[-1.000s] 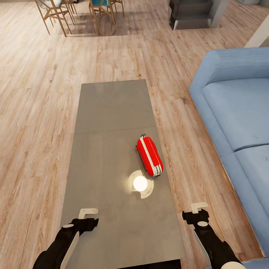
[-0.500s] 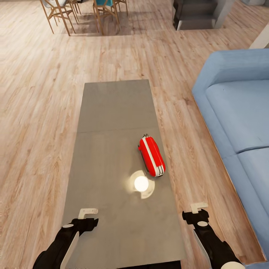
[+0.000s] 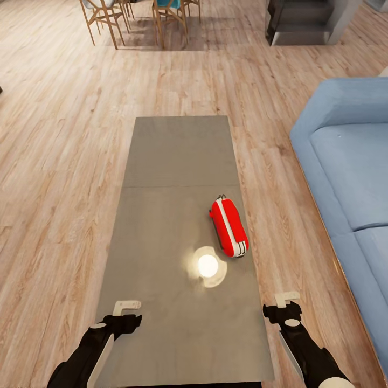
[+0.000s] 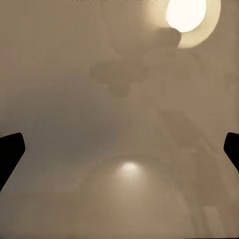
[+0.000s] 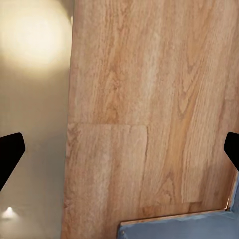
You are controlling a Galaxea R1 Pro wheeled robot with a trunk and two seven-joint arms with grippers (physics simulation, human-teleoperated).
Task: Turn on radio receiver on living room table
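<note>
the small bright red, rounded oblong radio receiver with a white band along its middle (image 3: 229, 226) lies on its side on the long low grey table with a matte concrete-like top (image 3: 161, 215), close to the table's right long edge and just on the near side of the seam that crosses the top; its thin wire handle points away from the robot. just beside its near end sits a round bright reflection of a lamp (image 3: 208, 265) on the table surface (a glare spot, not an object). light wood plank floor (image 3: 59, 161) surrounds the table, a light blue sofa (image 3: 350, 183) stands to the right, and wooden chairs (image 3: 108, 16) show at the far end of the room. the left gripper (image 3: 127, 308) hangs over the near left part of the table, the right gripper (image 3: 286, 299) beyond the table's near right corner over the floor; both wrist views show the dark fingertips wide apart at the frame edges with nothing between them, so both are spread and empty. judgement: approach stage, radio not yet touched, well apart from either gripper. risks: the radio sits near the table edge, so a sideways push from the right arm could slide it off toward the sofa; its rounded body may roll or skid under a press; the switch is too small to make out, so a press could land wrong.
</note>
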